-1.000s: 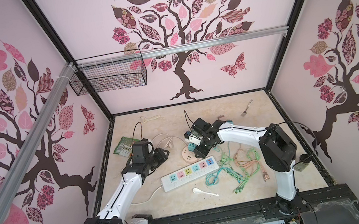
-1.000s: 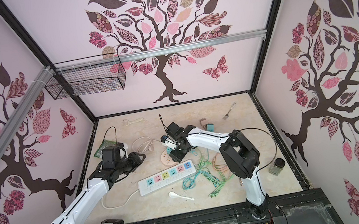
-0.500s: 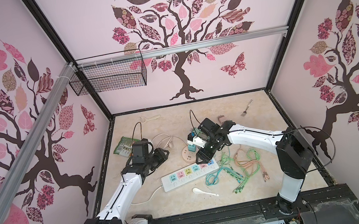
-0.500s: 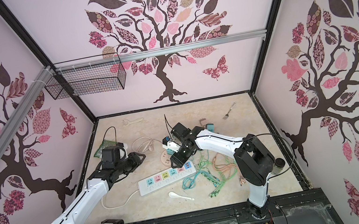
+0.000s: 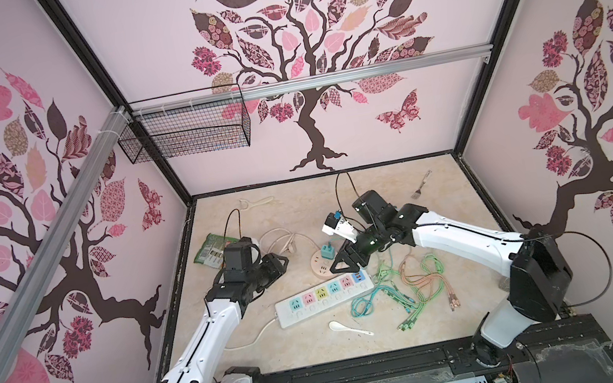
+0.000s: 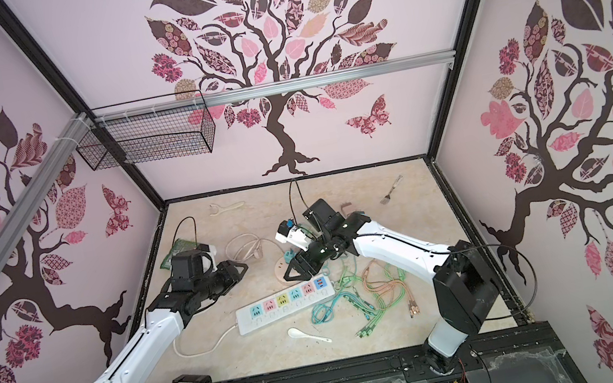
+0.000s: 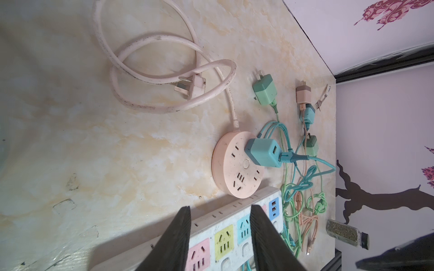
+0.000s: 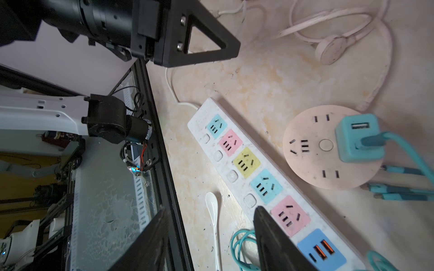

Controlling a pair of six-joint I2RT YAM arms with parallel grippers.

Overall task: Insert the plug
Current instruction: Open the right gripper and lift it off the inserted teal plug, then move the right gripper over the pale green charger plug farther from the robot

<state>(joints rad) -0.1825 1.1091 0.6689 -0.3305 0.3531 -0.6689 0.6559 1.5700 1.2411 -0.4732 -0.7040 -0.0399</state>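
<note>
A teal cube plug [image 7: 263,152] stands pushed into the round pink socket [image 7: 234,169], its teal cable trailing off; both also show in the right wrist view, plug [image 8: 359,138] on socket [image 8: 310,159]. In both top views the plug [image 5: 327,251] [image 6: 289,255] sits between the two grippers. My right gripper [image 5: 340,265] [image 8: 211,208] hovers just beside the socket, open and empty. My left gripper [image 5: 281,262] [image 7: 220,207] is left of the socket, open and empty. Neither touches the plug.
A white power strip [image 5: 324,293] with coloured outlets lies in front of the socket. Tangled green and orange cables [image 5: 405,285] lie to its right. A white spoon [image 5: 348,328], loose chargers [image 7: 265,91], the socket's own pink plug [image 7: 192,85], a fork [image 5: 421,185] and a bottle [image 7: 345,232] lie around.
My right gripper has risen higher by the round socket, its elbow swinging right. The left arm has stayed put, its jaws a touch wider.
</note>
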